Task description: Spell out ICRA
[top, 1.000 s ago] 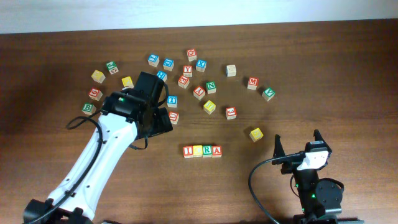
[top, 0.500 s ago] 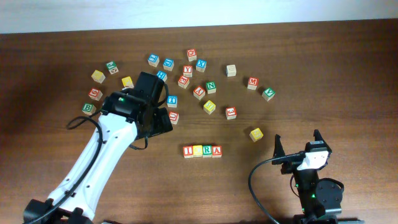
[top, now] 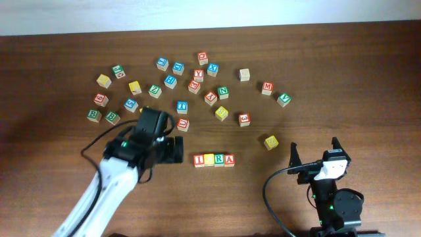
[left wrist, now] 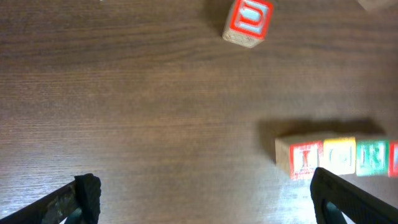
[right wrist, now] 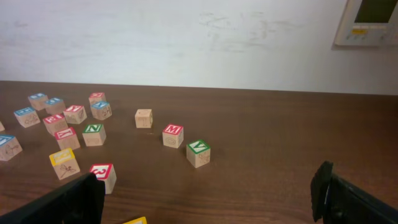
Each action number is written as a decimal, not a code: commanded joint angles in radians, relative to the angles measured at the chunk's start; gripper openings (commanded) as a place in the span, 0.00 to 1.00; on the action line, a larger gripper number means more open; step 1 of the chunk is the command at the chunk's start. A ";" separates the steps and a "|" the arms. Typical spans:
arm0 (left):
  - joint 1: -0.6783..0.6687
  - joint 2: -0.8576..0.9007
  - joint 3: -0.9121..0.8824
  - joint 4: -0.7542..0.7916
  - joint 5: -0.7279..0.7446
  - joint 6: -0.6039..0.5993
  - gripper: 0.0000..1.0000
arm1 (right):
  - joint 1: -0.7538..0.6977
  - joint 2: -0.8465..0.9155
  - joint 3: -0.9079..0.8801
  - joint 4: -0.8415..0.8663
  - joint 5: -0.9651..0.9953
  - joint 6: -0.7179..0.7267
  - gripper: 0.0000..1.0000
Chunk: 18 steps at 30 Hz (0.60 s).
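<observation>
Four cubes stand in a touching row near the table's front middle: red I (top: 198, 159), yellow C (top: 209, 159), green R (top: 219, 159), red A (top: 229, 159). In the left wrist view the I (left wrist: 304, 158), C (left wrist: 339, 155) and R (left wrist: 372, 155) show at the right edge, the A cut off. My left gripper (top: 175, 150) is open and empty, just left of the row; its fingertips (left wrist: 202, 199) straddle bare wood. My right gripper (top: 315, 153) is open and empty at the front right, and shows in the right wrist view (right wrist: 208, 196).
Many other letter cubes lie scattered across the back of the table, among them a red 3 (top: 244, 119), a yellow cube (top: 271, 141) and a red U (top: 183, 124), which shows in the left wrist view (left wrist: 249, 22). A green V (right wrist: 198, 152) and red M (right wrist: 173, 135) lie ahead of the right gripper.
My left arm has drawn back toward the front, from among the scattered cubes to just left of the ICRA row, uncovering several cubes. The right arm has not moved.
</observation>
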 commanded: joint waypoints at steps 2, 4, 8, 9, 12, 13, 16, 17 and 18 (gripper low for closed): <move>0.035 -0.220 -0.103 0.001 0.024 0.088 0.99 | 0.004 -0.010 -0.005 -0.005 0.002 0.008 0.98; 0.051 -0.303 -0.116 -0.003 0.026 0.088 0.99 | 0.004 -0.010 -0.005 -0.005 0.002 0.008 0.98; 0.060 -0.448 -0.163 0.001 0.028 0.153 1.00 | 0.004 -0.010 -0.005 -0.005 0.002 0.008 0.98; 0.060 -0.502 -0.196 0.010 0.027 0.167 0.99 | 0.004 -0.010 -0.005 -0.005 0.002 0.008 0.98; 0.060 -0.656 -0.322 0.060 0.025 0.175 0.99 | 0.004 -0.010 -0.005 -0.005 0.002 0.008 0.98; 0.060 -0.692 -0.368 0.093 0.029 0.175 0.99 | 0.004 -0.010 -0.005 -0.005 0.002 0.008 0.98; 0.075 -0.827 -0.564 0.315 0.095 0.175 0.99 | 0.004 -0.010 -0.005 -0.005 0.002 0.008 0.98; 0.097 -0.870 -0.612 0.373 0.127 0.175 0.99 | 0.004 -0.010 -0.005 -0.005 0.002 0.008 0.98; 0.122 -0.909 -0.647 0.419 0.158 0.185 0.99 | 0.004 -0.010 -0.005 -0.005 0.002 0.008 0.98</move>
